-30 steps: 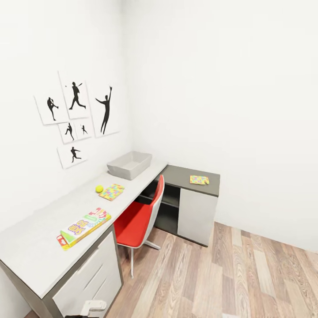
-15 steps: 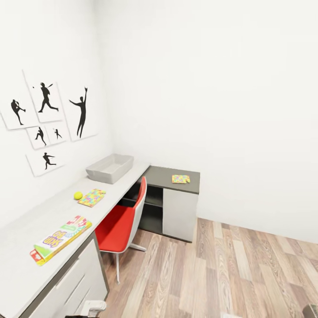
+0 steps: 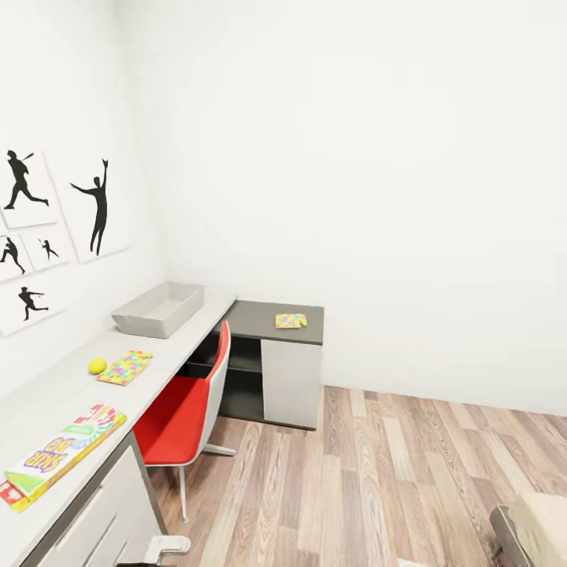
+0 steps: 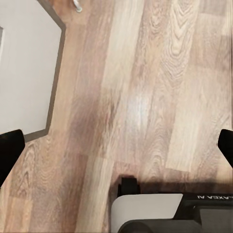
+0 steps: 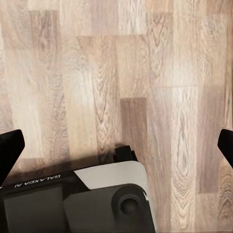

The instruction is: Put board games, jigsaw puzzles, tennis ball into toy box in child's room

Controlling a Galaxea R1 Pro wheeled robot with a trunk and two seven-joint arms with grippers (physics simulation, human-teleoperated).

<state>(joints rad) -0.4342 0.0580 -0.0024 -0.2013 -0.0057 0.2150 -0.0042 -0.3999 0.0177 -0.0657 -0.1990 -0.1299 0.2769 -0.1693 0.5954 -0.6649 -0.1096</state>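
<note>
toy box point(image 3: 157, 309), grey and lidless, sits at the far end of the light grey surface point(image 3: 55, 398), against the white wall with the black baseball prints point(image 3: 98, 206). nearer the camera along that surface lie the tennis ball point(image 3: 97, 365) and, just beside it, one jigsaw puzzle point(image 3: 125, 367). nearer again, at the picture's lower left, lies the long yellow-green-red board game point(image 3: 59, 455), flat. the second jigsaw puzzle point(image 3: 290, 320) lies on the dark grey top point(image 3: 256, 323) round the corner, well apart from the bin. a red chair point(image 3: 183, 411) stands tucked by the desk on the wood floor point(image 3: 378, 480). a cream bed corner point(image 3: 543, 524) shows at lower right. both wrist views look down at floor planks; left fingers point(image 4: 9, 150) and right fingers point(image 5: 9, 148) are spread wide, released, grasping nothing.
</note>
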